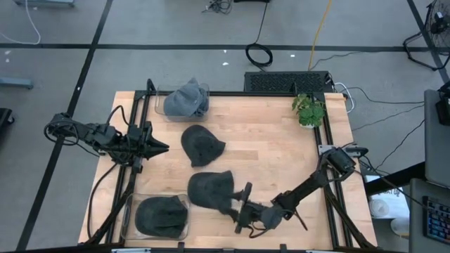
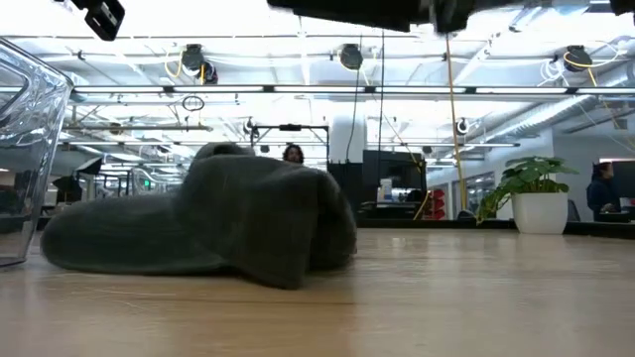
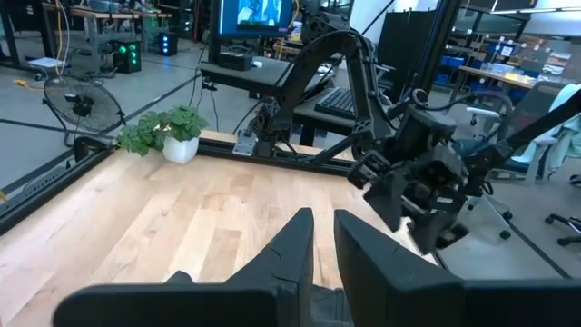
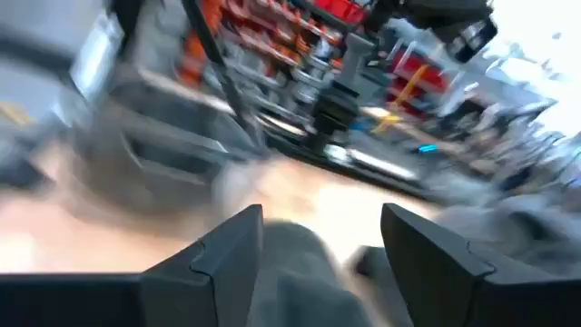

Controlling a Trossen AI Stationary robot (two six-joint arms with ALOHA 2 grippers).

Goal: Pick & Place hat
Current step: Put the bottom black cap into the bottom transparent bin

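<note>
A dark grey hat (image 1: 209, 190) lies flat on the wooden table near its front edge; it also shows in the low view (image 2: 208, 226). My right gripper (image 1: 236, 206) is open above this hat's right rim, well above the table. In the right wrist view its two fingers (image 4: 322, 218) stand apart with the hat's dark cloth (image 4: 290, 272) in view beyond them. A second dark hat (image 1: 202, 145) lies in the middle of the table. My left gripper (image 1: 159, 147) is shut and empty at the table's left edge; it also shows in the left wrist view (image 3: 322, 245). My right gripper has its open fingers in the air above the near hat's right rim (image 1: 228, 199). They do not touch it; the wrist view is blurred.
A clear bin (image 1: 131, 209) at the front left holds another dark hat (image 1: 162, 216). A clear bin (image 1: 163, 105) at the far edge holds a lighter grey hat (image 1: 187, 98). A potted plant (image 1: 308, 111) stands at the far right corner. Bare wood lies right of centre.
</note>
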